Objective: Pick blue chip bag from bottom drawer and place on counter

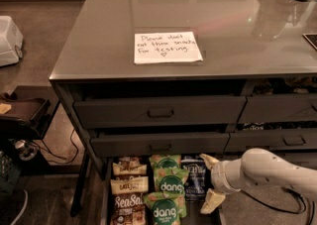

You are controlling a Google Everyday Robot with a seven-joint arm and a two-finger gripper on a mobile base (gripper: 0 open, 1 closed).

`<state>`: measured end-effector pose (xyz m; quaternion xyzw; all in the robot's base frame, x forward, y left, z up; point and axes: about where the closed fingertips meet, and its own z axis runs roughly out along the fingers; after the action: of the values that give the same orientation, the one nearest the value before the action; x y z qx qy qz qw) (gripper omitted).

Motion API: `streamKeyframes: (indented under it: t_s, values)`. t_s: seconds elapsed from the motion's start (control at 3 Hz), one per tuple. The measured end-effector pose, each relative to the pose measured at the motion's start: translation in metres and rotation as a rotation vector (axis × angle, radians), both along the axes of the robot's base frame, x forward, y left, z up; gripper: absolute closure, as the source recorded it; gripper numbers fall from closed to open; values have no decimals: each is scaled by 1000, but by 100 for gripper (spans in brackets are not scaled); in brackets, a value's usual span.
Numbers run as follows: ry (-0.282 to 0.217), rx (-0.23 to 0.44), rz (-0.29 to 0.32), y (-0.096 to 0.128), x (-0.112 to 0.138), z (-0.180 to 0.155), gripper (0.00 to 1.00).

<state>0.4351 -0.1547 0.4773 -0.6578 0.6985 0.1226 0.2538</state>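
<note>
The bottom drawer [105, 196] is seen pulled out at lower centre, so its snacks are exposed from above. The blue chip bag [194, 178] is lying inside it, just right of the green dang bags [167, 185], with the SeaSalt bags [129, 204] at far left. The gripper [210, 182] is held at the bag's right edge with its fingers spread wide and nothing gripped, probably lined up to close across the bag. The counter [223, 21] fills the upper frame, with a paper note [167, 47] near its front.

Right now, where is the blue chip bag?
The blue chip bag lies in the open bottom drawer, lower middle of the camera view, just right of the green bags, with the open gripper close on its right.
</note>
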Motion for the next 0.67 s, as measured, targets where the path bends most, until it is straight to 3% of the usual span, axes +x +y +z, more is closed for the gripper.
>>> streamKeyframes:
  t_s: [0.33,0.67]
  values:
    - [29,64,7,0,7,-50,0]
    - [40,73,8,4,4,-57,0]
